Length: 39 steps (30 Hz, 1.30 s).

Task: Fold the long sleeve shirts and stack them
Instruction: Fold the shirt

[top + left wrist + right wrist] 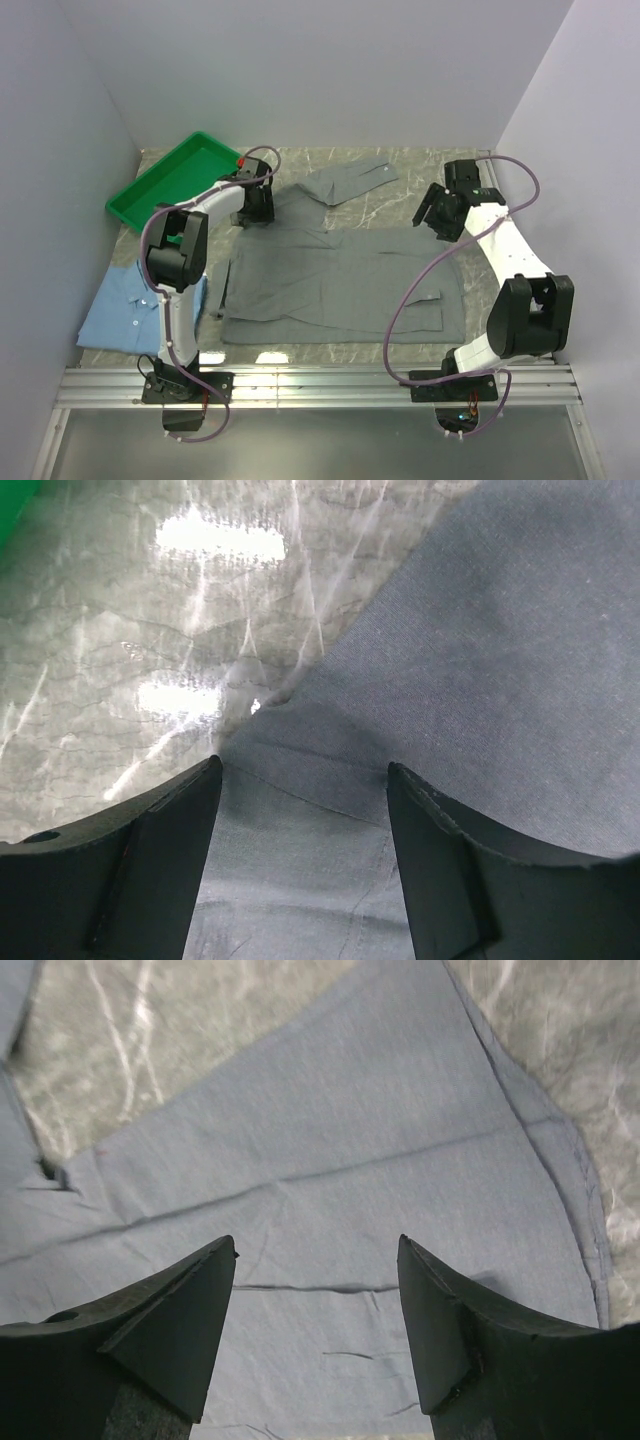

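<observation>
Apart and empty, the left fingers (150, 870) and right fingers (170, 1340) are hovering over the spread plain grey cloth shirt (330, 290), probably needing to pinch its edges for folding.

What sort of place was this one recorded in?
Probably a lab test booth: plain white walls enclose a marble-patterned table, with left arm and right arm bolted to a metal rail.
</observation>
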### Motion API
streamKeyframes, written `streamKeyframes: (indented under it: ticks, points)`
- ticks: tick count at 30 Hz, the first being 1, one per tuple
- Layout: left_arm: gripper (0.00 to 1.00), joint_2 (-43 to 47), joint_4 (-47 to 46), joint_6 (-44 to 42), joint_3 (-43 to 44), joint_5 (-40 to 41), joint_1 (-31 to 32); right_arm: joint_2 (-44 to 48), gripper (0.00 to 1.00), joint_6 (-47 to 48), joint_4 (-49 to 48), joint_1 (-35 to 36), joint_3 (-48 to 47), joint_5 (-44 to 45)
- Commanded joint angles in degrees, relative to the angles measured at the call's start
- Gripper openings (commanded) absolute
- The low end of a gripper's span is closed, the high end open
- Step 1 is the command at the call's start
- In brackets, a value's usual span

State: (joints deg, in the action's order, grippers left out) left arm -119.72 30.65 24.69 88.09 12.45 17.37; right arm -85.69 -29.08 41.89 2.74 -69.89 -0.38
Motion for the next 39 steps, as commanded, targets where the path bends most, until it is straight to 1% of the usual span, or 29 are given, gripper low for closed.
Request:
streamKeyframes:
  ticks: [1, 6, 11, 13, 20, 24, 27, 30, 32, 33, 35, 36, 38, 39]
  points:
    - [0.73, 4.8, -1.5, 0.2, 1.4, -0.8, -1.0, -0.4, 0.72, 0.3, 0.5, -0.1, -4.2, 1.6]
    - [0.70, 2.2, 0.2, 0.3, 3.7, -1.4, -2.6, -0.8, 0.72, 0.3, 0.1, -0.2, -4.7, 1.2]
    - [0.64, 0.1, 0.6, 0.0, 3.9, -3.0, -3.2, -0.7, 0.72, 0.5, -0.5, -0.2, -3.8, 1.4]
    - [0.59, 0.0, 0.5, 0.0, 3.5, -3.4, -3.2, -0.5, 0.72, 0.7, -0.7, -0.1, -3.5, 2.1]
    - [0.58, -1.5, 0.7, 0.0, 2.3, -3.8, -2.5, -0.7, 0.72, 0.5, -1.4, -0.2, -2.7, 2.4]
    - [0.58, -2.5, 2.0, 0.5, 1.8, -0.4, -1.1, -1.1, 0.72, 0.3, -1.7, -0.2, -2.4, 2.4]
    - [0.57, -3.9, 3.0, 1.2, 2.0, 0.7, -0.3, -2.0, 0.72, 0.0, -2.3, -0.2, -2.1, 2.0]
    - [0.48, -4.8, 3.3, 1.2, 2.3, 0.7, -0.1, -2.6, 0.72, -1.0, -3.1, -0.2, -1.8, 1.3]
    - [0.40, -5.0, 3.0, 0.8, 2.3, 0.6, -0.1, -3.3, 0.71, -1.5, -3.9, -0.2, -1.7, 1.3]
    - [0.35, -5.1, 3.0, 0.7, 2.3, 0.7, -0.1, -4.0, 0.71, -1.9, -4.1, -0.1, -1.7, 1.8]
    - [0.30, -5.3, 3.2, 0.3, 2.3, 1.1, 0.0, -4.8, 0.71, -2.3, -4.7, -0.2, -2.1, 2.4]
    - [0.24, -5.3, 3.2, 0.2, 2.3, 1.3, 0.0, -5.6, 0.71, -2.5, -5.1, -0.2, -2.3, 3.2]
    - [0.20, -5.2, 3.1, -0.1, 2.3, 1.4, 0.3, -6.4, 0.71, -2.5, -5.5, -0.1, -3.2, 4.4]
    - [0.16, -5.1, 3.1, -0.2, 2.3, 1.4, 0.4, -7.3, 0.71, -2.6, -5.7, -0.1, -3.7, 5.0]
